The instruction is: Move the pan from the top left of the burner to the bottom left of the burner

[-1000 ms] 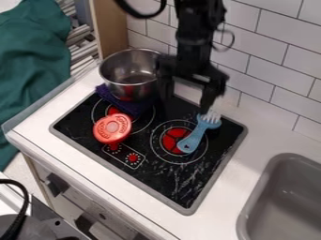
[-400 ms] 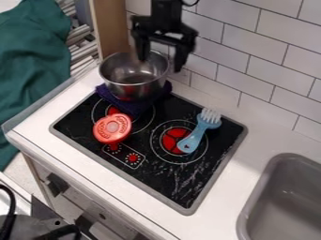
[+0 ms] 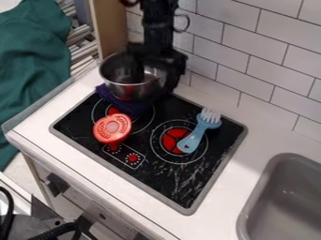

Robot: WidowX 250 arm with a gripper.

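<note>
Pan (image 3: 128, 91) by the top-left corner of the stovetop (image 3: 156, 180), gripper (image 3: 152, 76) over its rim.
We see jaws apart; an off-centre squeeze could tip it or drag the cloth (image 3: 133, 108).

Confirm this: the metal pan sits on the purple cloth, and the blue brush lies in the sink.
The brush's place is wrong: the camera view shows the blue brush lying on the black stovetop. The metal pan sits on the purple cloth.

we see the pan (image 3: 126, 91) on the cloth (image 3: 111, 98), behind the toy (image 3: 112, 128); right of these, the brush (image 3: 199, 132), then the sink (image 3: 283, 201)
</note>
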